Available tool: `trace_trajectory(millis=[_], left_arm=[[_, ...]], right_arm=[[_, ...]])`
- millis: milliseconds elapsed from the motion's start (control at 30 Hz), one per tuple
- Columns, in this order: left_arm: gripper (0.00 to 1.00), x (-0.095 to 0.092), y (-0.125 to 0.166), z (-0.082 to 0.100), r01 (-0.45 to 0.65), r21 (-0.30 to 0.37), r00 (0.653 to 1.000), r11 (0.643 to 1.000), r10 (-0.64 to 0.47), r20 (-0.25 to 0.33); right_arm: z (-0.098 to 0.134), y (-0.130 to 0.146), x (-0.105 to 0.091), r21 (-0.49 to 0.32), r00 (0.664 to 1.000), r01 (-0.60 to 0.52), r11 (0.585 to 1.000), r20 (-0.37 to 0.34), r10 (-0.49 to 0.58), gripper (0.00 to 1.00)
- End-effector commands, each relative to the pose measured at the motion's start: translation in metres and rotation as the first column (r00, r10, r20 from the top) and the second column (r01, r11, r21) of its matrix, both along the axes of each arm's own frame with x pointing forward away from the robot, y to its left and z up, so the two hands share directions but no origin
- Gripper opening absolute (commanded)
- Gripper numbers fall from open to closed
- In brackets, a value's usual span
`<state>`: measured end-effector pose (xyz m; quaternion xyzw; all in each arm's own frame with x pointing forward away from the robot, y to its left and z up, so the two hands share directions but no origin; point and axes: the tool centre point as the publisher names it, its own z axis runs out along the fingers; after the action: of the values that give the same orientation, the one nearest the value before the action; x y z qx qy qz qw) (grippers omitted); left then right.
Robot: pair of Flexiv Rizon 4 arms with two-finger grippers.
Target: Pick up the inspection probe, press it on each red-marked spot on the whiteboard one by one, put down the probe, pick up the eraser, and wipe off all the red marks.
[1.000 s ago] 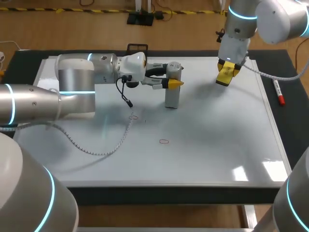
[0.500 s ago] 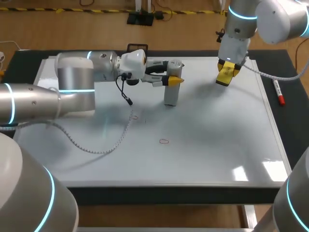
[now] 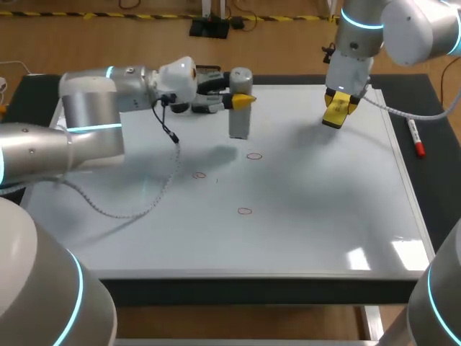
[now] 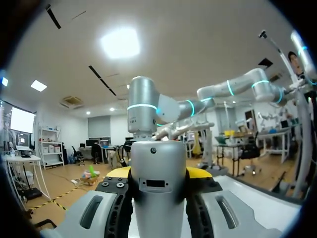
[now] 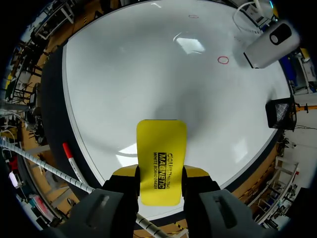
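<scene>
The grey cylindrical inspection probe (image 3: 239, 108) stands upright above the far middle of the whiteboard (image 3: 324, 202), with my left gripper (image 3: 243, 101) shut on its upper part. In the left wrist view the probe (image 4: 158, 193) fills the gap between the yellow-tipped fingers (image 4: 200, 172). Three small red ring marks lie on the board: one (image 3: 253, 156) just in front of the probe, one (image 3: 199, 175) to its left and one (image 3: 245, 211) nearer the front. My right gripper (image 3: 337, 112) hangs over the far right of the board, shut on the yellow eraser (image 5: 161, 158).
A red marker (image 3: 415, 138) lies on the black table just off the board's right edge. A coiled cable (image 3: 144, 194) droops from my left wrist onto the board's left half. A small black object (image 3: 205, 70) sits behind the board's far edge.
My left arm has lifted the probe and carried it back and to the left, uncovering the red mark it stood on. The right arm and eraser have stayed put.
</scene>
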<state>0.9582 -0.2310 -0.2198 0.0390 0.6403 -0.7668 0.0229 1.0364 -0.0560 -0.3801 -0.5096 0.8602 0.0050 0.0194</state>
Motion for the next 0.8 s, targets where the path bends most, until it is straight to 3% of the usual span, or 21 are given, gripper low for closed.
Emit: trace_trajectory(millis=[33, 433, 800], left_arm=[[0.00, -0.005, 0.032, 0.017, -0.028, 0.013, 1.000, 1.000, 0.028, 0.011], [0.00, 0.005, 0.105, 0.025, -0.154, 0.001, 0.988, 0.988, 0.154, 0.032], [0.00, 0.003, 0.141, 0.025, -0.200, -0.018, 0.979, 0.980, 0.201, 0.041]], right_arm=[[0.001, 0.000, 0.000, -0.003, 1.000, -0.001, 1.000, 0.000, 0.001, 0.00], [0.001, 0.000, 0.000, -0.003, 1.000, -0.001, 1.000, 0.000, 0.001, 0.00], [0.001, 0.000, 0.000, -0.003, 1.000, -0.001, 1.000, 0.000, 0.001, 0.00]])
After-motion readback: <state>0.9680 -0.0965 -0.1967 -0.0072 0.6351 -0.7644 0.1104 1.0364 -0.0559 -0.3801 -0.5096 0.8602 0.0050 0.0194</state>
